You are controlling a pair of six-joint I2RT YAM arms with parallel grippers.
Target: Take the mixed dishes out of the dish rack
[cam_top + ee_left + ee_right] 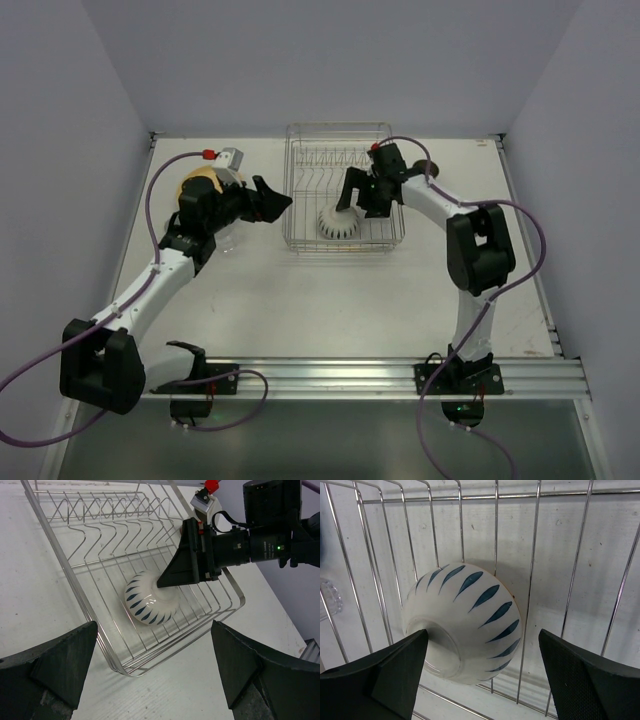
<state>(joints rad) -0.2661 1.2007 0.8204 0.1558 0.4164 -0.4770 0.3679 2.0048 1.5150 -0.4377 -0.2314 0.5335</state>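
Observation:
The silver wire dish rack (pixel 305 160) stands at the back centre. A white cup with blue leaf marks (pixel 338 224) lies mouth-down in its near end. My right gripper (pixel 358 205) hovers open just above the cup. In the right wrist view the cup (pixel 470 610) sits between my open fingers (pixel 385 675), the left fingertip overlapping it. My left gripper (pixel 280 205) is open and empty just left of the rack. The left wrist view shows the rack (pixel 100 540), the cup (pixel 147 602) and a right-gripper finger (pixel 182 562) over it. The yellow-orange plate (pixel 200 183) lies under my left arm.
A small clear glass (pixel 228 243) stands on the table left of the rack; its edge also shows in the right wrist view (pixel 330 597). A dark round object (pixel 427 167) sits behind my right arm. Walls close in on the left, right and back.

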